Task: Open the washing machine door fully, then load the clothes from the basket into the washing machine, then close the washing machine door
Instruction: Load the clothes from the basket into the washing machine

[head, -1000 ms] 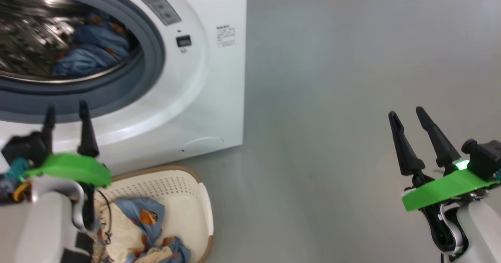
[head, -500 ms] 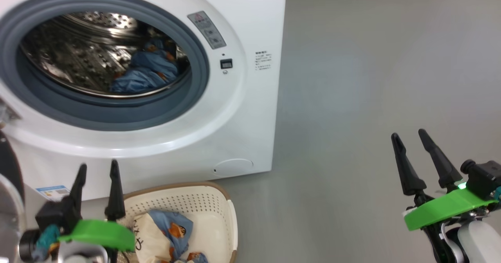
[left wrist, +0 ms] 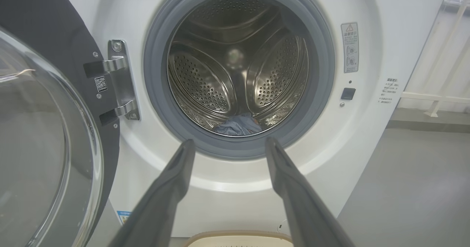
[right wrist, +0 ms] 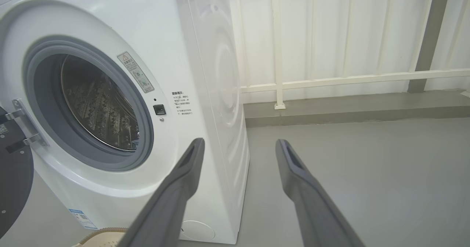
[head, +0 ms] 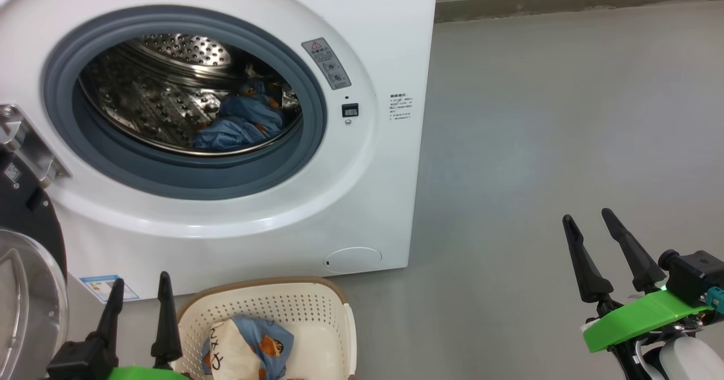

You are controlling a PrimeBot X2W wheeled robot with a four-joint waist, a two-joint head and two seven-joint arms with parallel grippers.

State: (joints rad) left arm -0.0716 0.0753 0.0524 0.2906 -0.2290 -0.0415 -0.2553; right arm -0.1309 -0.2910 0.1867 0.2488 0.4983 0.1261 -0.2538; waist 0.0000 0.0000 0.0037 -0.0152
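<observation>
The head camera is tilting up, bringing the whole drum (head: 169, 97) mouth into view, and the left gripper (head: 141, 281) is sitting at about the same height as before, fingers upright, spread wide and empty, just left of the basket (head: 271, 312). The right gripper (head: 587, 217) is hovering wide and empty, well apart from the washing machine (head: 373, 159). The washing machine door (head: 22, 216) is hanging open at the machine's left edge. The clothes (head: 249, 346), blue with bears, are lying bunched in the basket's left half beside the left gripper; another blue piece is lying in the drum.
</observation>
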